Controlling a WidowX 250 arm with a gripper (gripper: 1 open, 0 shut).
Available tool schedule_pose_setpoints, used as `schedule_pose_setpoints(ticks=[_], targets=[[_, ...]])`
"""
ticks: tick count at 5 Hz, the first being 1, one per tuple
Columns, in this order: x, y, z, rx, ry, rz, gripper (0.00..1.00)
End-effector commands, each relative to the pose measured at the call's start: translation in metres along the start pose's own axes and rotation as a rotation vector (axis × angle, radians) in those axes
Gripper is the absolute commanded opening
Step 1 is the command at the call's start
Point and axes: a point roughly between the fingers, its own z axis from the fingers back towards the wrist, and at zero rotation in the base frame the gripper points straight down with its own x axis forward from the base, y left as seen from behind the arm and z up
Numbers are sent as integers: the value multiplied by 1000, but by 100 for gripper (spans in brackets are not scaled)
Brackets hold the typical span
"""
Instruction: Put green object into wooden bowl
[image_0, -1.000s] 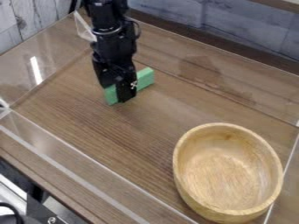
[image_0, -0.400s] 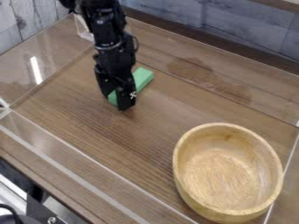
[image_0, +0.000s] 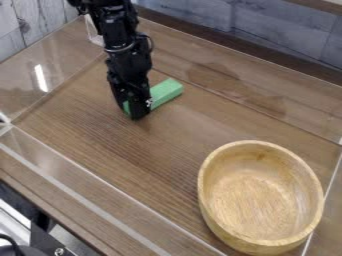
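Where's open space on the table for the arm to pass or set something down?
Bare wood lies between the gripper and the wooden bowl, and along the near edge left of the bowl. The bowl is empty inside. It is crowded only at the green block, where the gripper sits.

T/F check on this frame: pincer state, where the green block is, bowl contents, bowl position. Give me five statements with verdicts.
1. The pincer is shut on one end of the green block. True.
2. The green block lies inside the wooden bowl. False: it is on the table, far from the bowl.
3. The wooden bowl is empty. True.
4. The pincer points sideways, level with the table. False: it points straight down.
5. The bowl sits at the picture's upper left corner. False: it sits at the lower right.
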Motion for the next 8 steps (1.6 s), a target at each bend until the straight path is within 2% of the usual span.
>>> schedule_pose_setpoints(ticks=[1,2,4,6,7,8], targets=[[-5,4,20,9,-42,33,0],[-15,-1,29,-15,-47,75,0],[8,8,38,-41,-59,133,0],[22,-22,50,-68,-37,86,0],[26,-20,70,-46,-58,106,0],[33,-53,88,-38,-73,141,0]])
